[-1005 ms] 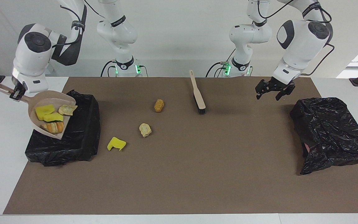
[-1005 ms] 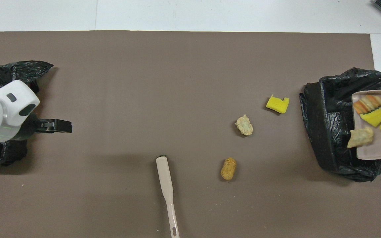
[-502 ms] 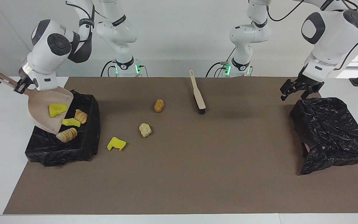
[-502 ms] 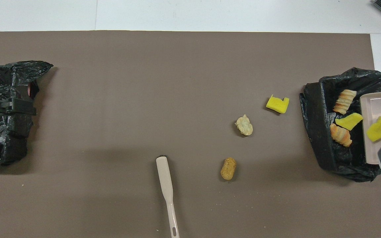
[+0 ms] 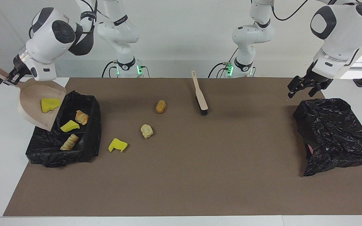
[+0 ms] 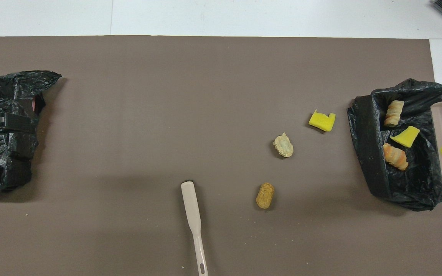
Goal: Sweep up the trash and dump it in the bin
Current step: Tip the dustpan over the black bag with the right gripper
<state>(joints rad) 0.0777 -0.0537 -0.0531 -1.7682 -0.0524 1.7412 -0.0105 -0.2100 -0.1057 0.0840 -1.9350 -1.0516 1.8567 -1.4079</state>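
Note:
My right gripper [image 5: 11, 77] is shut on the handle of the beige dustpan [image 5: 30, 100], held tilted over the black-lined bin [image 5: 94, 125] at the right arm's end. One yellow chunk [image 5: 49, 104] still lies in the pan. In the bin lie a yellow chunk [image 5: 69, 126] and two bread-like lumps [image 5: 81, 117] [image 5: 68, 142]. On the mat beside the bin lie a yellow chunk [image 5: 117, 145], a pale lump [image 5: 146, 131] and an orange-brown lump [image 5: 160, 106]. My left gripper [image 5: 300, 94] is open and empty over the black bag's edge.
The beige brush [image 5: 200, 94] lies on the brown mat close to the robots, bristles pointing away from them. A crumpled black bag [image 5: 335, 135] sits at the left arm's end of the table.
The right gripper lifted and tipped the dustpan; three scraps slid out of it into the bin and one yellow chunk stayed. The left gripper moved from over the mat to over the black bag.

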